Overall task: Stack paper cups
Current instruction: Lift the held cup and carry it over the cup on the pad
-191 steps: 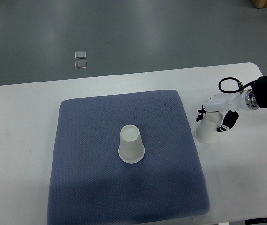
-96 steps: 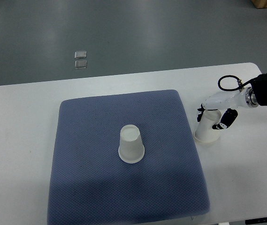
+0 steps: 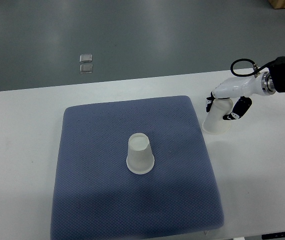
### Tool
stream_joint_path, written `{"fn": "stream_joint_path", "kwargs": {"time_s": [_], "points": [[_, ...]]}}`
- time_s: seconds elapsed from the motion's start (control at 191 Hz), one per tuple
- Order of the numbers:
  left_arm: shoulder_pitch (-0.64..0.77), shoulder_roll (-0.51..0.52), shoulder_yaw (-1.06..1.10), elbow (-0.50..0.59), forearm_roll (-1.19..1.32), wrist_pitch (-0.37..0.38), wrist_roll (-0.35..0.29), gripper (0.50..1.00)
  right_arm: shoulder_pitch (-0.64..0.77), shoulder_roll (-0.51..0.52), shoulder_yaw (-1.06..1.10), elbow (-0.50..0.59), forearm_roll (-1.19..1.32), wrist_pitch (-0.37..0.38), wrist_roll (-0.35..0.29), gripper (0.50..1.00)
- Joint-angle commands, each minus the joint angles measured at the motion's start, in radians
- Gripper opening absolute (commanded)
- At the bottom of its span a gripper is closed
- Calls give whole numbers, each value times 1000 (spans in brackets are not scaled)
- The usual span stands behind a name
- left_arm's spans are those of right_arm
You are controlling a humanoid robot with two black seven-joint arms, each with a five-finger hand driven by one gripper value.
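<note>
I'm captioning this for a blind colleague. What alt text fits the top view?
The robot's right hand grips an upside-down paper cup at the right edge of a blue mat. A second upside-down cup stands at the mat's centre, on a white table.

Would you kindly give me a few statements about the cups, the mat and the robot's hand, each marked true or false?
1. The right hand grips a paper cup. True.
2. The gripped cup stands in the middle of the blue mat. False: it is at the mat's right edge, over the white table.
3. A second cup sits upside down on the mat. True.
4. The two cups are already stacked. False: they are well apart.
5. The left hand rests on the mat. False: no left hand is in view.
</note>
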Motion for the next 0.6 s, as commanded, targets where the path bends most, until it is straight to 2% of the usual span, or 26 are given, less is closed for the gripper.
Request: {"fn": "stream_joint_path", "kwargs": {"time_s": [0.0, 0.356, 0.597], "points": [[0, 0, 0, 0, 0, 0, 0, 1000, 57, -1, 2, 19, 2, 33, 10, 619], [0, 0, 0, 0, 0, 0, 0, 1000, 197, 30, 9, 131, 86, 107, 50, 619], [0, 0, 0, 0, 0, 0, 0, 1000, 249, 97, 9, 154, 188, 115, 50, 617]]}}
